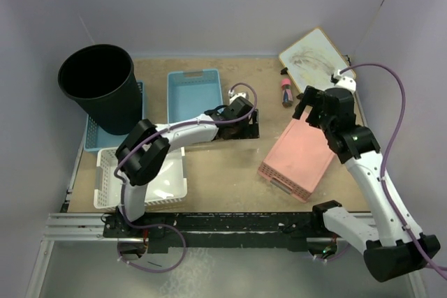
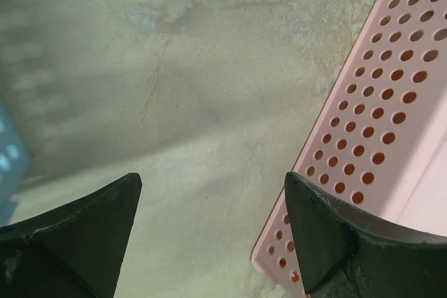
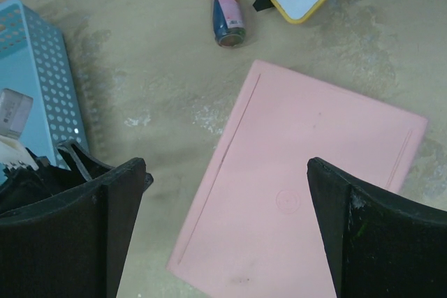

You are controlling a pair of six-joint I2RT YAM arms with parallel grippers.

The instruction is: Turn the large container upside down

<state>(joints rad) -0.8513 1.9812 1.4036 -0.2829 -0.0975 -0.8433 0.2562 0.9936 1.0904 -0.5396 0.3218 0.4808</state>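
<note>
The large container [image 1: 98, 85], a tall round black bin, stands upright with its mouth up at the far left of the table, seen only in the top view. My left gripper [image 1: 251, 125] is open and empty over bare table in the middle, well to the right of the bin. In the left wrist view it [image 2: 213, 186] hangs above the table beside a pink basket's perforated wall [image 2: 391, 102]. My right gripper [image 1: 311, 111] is open and empty above the overturned pink basket [image 1: 297, 155], which also shows in the right wrist view [image 3: 307, 186], below the gripper [image 3: 227, 169].
A light blue basket [image 1: 194, 92] stands right of the bin, and another [image 1: 94, 137] sits under it. A white basket [image 1: 150, 179] lies at the near left. A whiteboard [image 1: 312, 54] and a small bottle [image 1: 286, 92] lie at the far right.
</note>
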